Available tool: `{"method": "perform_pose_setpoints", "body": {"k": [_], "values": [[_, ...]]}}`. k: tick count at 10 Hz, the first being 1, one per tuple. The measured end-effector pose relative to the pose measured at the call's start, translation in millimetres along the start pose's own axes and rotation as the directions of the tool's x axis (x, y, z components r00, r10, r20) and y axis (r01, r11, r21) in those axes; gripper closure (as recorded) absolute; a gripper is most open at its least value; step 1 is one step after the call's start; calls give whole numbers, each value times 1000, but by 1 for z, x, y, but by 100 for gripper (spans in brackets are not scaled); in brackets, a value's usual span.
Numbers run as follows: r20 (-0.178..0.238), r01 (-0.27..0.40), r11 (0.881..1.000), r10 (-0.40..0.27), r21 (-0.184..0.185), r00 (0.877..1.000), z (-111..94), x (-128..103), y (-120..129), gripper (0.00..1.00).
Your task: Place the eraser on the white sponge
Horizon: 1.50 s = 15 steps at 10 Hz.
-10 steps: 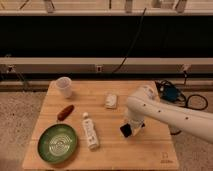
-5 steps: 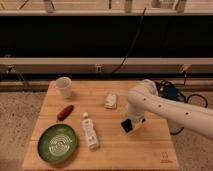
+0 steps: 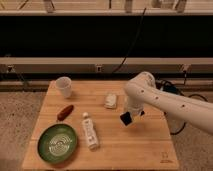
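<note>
The black eraser (image 3: 125, 118) is held at the end of my arm, lifted a little above the wooden table (image 3: 140, 145). My gripper (image 3: 131, 116) is around it, just right of and below the white sponge (image 3: 110, 101), which lies on the table's middle back. The white arm comes in from the right and hides most of the gripper.
A translucent white cup (image 3: 64, 86) stands at the back left. A reddish-brown sausage-shaped thing (image 3: 65, 112) lies left of centre. A white bottle (image 3: 90, 131) lies in front of it. A green plate (image 3: 57, 143) sits at the front left. Cables hang behind the table.
The arm has moved up and a little left with the eraser, bringing it closer to the white sponge.
</note>
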Motion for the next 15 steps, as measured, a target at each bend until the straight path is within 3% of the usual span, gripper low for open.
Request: {"method": "perform_pose_setpoints", "body": {"k": [9,13,15], "values": [[7,58,998,-58,8,998,-5,10,-57,96],[13,72,997,-73,12,997,-5,12,-69,96],[20,90,996,-90,20,996,-2,18,-93,96]]}}
